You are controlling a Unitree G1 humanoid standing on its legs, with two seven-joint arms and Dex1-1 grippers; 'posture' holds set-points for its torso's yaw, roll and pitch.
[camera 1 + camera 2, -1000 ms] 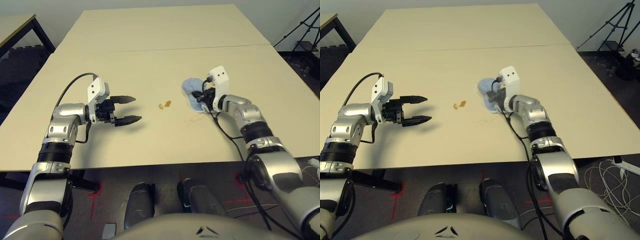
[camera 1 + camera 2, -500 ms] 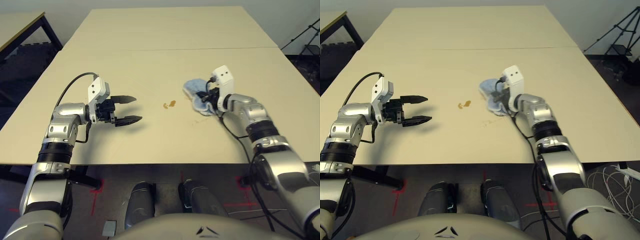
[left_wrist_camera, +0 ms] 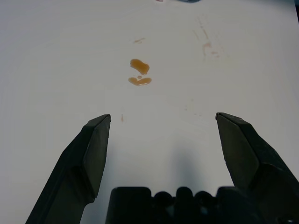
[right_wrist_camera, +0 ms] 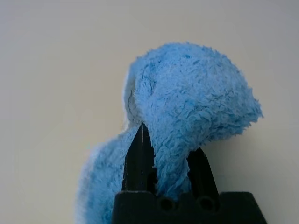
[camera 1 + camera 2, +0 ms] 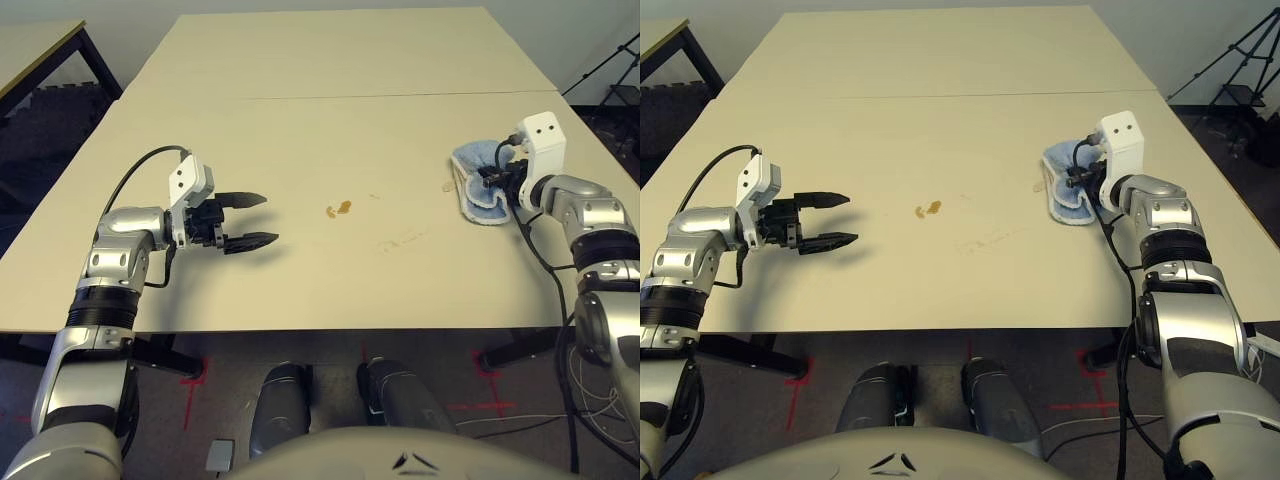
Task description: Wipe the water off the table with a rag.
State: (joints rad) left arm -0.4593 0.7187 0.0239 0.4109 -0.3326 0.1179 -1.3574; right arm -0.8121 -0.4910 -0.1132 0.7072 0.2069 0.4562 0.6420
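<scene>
The water (image 5: 337,209) lies as small amber blotches near the middle of the pale table (image 5: 330,130); it also shows as two blotches of water (image 3: 139,72) ahead of the left fingers. My left gripper (image 5: 252,219) hovers open to the left of the blotches, nothing between its fingers (image 3: 93,154). At the table's right side my right gripper (image 5: 487,180) is shut on the light blue rag (image 5: 476,178), which rests rumpled on the tabletop. The rag (image 4: 187,112) bunches up between the black fingers (image 4: 138,163).
A seam line (image 5: 350,96) crosses the table behind both arms. Faint smears (image 5: 400,243) mark the surface right of the blotches. A second beige table (image 5: 30,45) stands at the far left; a black tripod (image 5: 1230,60) stands past the right edge.
My right gripper has dragged the rag from beside the blotches to the right side of the table. The left arm has stayed put. The camera has shifted slightly.
</scene>
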